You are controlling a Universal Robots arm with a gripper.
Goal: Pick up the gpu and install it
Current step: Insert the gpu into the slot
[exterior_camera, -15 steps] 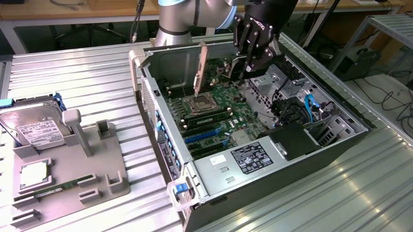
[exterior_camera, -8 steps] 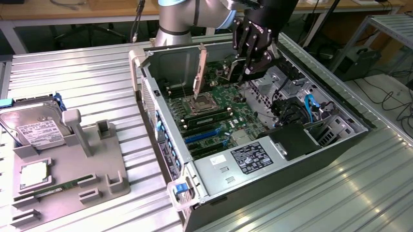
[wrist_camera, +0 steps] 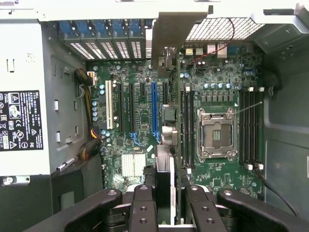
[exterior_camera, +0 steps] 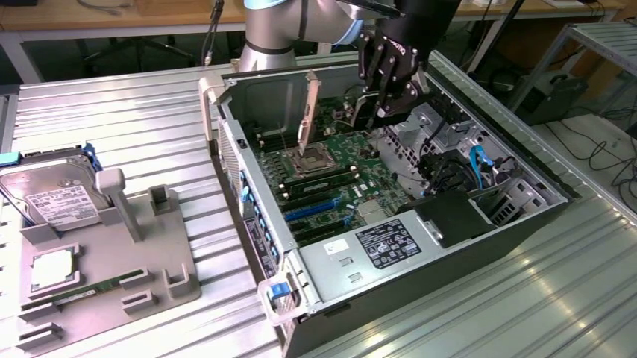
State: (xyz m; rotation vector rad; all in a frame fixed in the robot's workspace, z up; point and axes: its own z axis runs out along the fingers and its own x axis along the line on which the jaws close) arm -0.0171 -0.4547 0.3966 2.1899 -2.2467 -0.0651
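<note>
Gripper: the black multi-link gripper on the grey Universal Robots arm is hanging over the far end of the open computer case; in the wrist view its black fingers are sitting either side of a thin card and pinching it edge-on.
Task's thing: the gpu, a thin green expansion card with parts standing out on one side and a long silver metal bracket at one end, is being held upright above the green motherboard; seen from the wrist, the gpu is showing as a narrow edge running from the fingers toward the slot area, with its bracket reaching the rear wall of the case.
Contact: whether the card's lower edge is touching a slot cannot be told.
Motherboard: the square silver processor socket is lying just beside the card's line, and long blue and white expansion slots are lying on the other side.
Case interior: the grey power supply with a black label is sitting at the near end.
Outside the case: on the ribbed metal table, a silver hard drive with a white label is leaning in a grey parts stand at the exterior view's left.
</note>
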